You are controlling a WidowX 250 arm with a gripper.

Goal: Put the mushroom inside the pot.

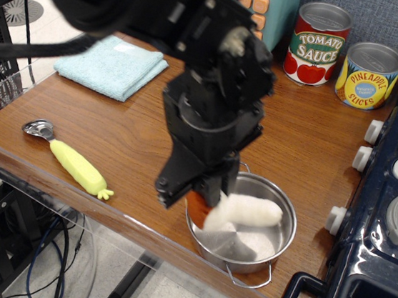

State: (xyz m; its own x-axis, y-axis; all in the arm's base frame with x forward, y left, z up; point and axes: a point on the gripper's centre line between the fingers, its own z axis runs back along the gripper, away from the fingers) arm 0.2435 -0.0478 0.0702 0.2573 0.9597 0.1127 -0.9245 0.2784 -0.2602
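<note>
The shiny steel pot (274, 245) stands near the table's front edge, right of centre. My black gripper (194, 200) hangs over the pot's left rim and is shut on the mushroom (243, 212). Its rust-brown cap sits between the fingers, mostly hidden. Its cream-white stem points right, lying inside the pot's rim just above the bottom. The arm covers the left part of the pot.
A yellow corn-handled scoop (72, 160) lies at the front left. A light-blue cloth (111, 65) lies at the back left. A tomato sauce can (317, 44) and a pineapple can (368, 75) stand at the back right. A toy stove (393, 214) borders the right side.
</note>
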